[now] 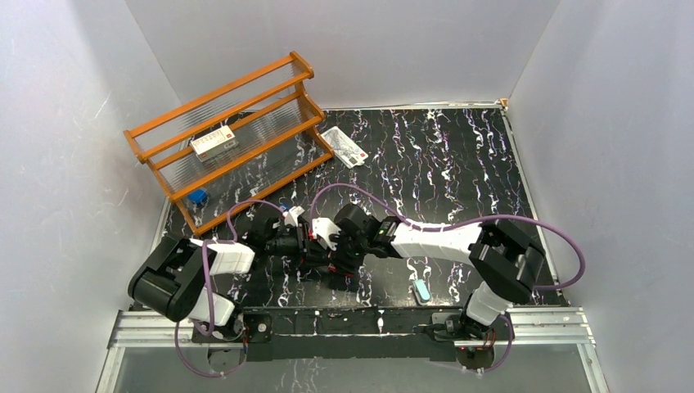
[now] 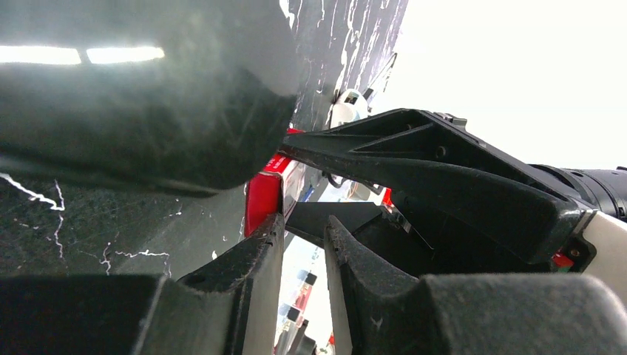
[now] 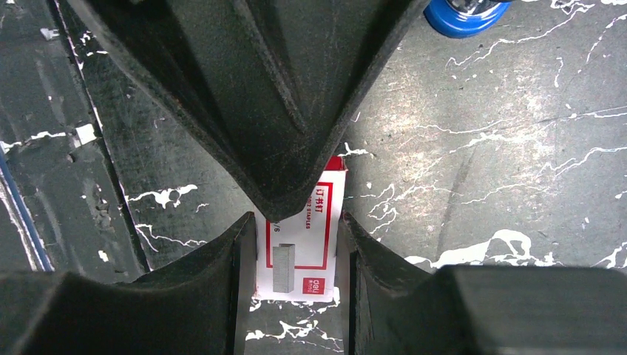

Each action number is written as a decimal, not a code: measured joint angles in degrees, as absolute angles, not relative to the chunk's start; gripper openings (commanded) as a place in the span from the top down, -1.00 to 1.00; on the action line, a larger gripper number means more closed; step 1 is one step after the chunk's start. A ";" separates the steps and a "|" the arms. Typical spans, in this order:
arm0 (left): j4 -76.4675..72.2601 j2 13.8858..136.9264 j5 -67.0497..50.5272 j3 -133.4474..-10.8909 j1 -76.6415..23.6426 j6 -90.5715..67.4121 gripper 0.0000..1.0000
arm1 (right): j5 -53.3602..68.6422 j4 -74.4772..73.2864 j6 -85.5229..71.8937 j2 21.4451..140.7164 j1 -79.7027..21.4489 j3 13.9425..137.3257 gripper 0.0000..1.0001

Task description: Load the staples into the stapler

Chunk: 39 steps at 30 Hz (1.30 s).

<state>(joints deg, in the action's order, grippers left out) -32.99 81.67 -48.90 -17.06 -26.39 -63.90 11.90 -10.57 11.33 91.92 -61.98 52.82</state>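
The staples' small red-and-white box is held up off the black marbled table, and my right gripper is shut on its two long sides. From the left, my left gripper reaches over the box's other end. Its jaws stand narrow and seem empty, and a red edge of the box shows by the left finger. In the top view the left gripper and right gripper meet tip to tip at the table's near middle and hide the box. The stapler is hidden.
An orange wooden rack stands at the back left with a larger red-and-white box on its shelf and a small blue object at its foot. A white printed packet lies beside it. A pale teal item sits near the right arm's base.
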 measured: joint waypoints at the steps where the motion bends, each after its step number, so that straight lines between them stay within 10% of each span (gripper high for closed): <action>1: -33.10 81.93 -48.90 -17.06 -26.41 -63.72 0.50 | 11.86 -10.50 11.31 92.16 -62.00 52.82 0.08; 21: -36.05 84.44 -46.65 -17.06 -26.98 -61.73 0.47 | 9.26 -6.37 10.31 94.89 -62.06 52.71 -0.04; 29: -33.39 82.74 -45.19 -16.97 -27.35 -61.45 0.47 | 7.53 -3.79 8.99 94.00 -62.17 50.78 -0.43; 39: -27.55 77.69 -42.76 -15.22 -27.51 -61.71 0.34 | 8.64 -4.60 11.16 90.96 -62.15 46.30 -0.33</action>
<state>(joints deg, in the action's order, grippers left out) -27.55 77.69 -42.76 -15.22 -27.51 -61.71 8.64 -4.60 11.16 90.96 -62.15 46.30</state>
